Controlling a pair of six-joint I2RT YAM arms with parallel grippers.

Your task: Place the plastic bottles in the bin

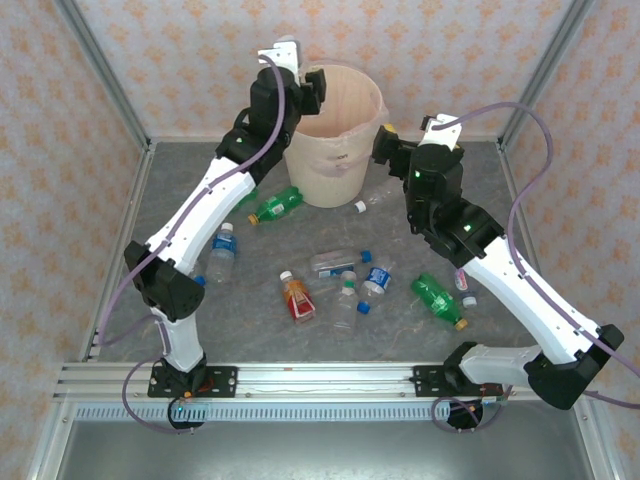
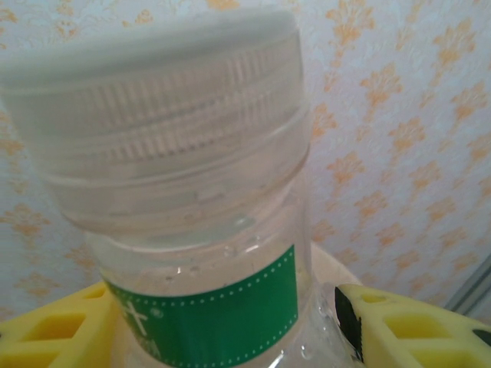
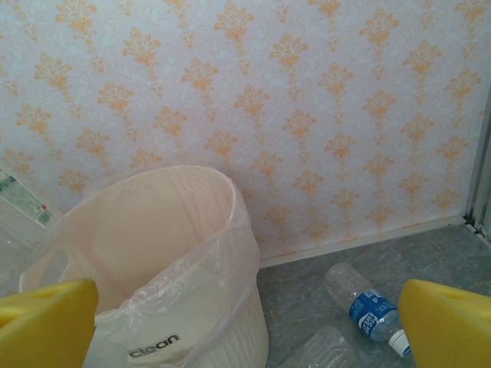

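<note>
Fingers of my left gripper (image 2: pixel 230 333) are clamped on a clear white-capped bottle (image 2: pixel 199 230) with a green label. The yellow pads (image 2: pixel 418 330) press it from both sides, and its cap sits close under my wrist camera. From above, that gripper is at the far-left rim of the cream bin (image 1: pixel 330 165), which is lined with a thin pinkish bag.

My right gripper (image 3: pixel 245 326) has its fingers (image 3: pixel 46 326) wide apart with nothing between them, just beside the bin's right wall. A blue-labelled clear bottle (image 3: pixel 367 310) lies on its side on the grey table (image 1: pixel 250 335) beyond.

More bottles lie scattered nearer my bases. A green bottle (image 1: pixel 275 205) lies by the bin's foot and a second green bottle (image 1: pixel 438 298) off to the right. A red-orange bottle (image 1: pixel 297 297) lies among several clear ones.
</note>
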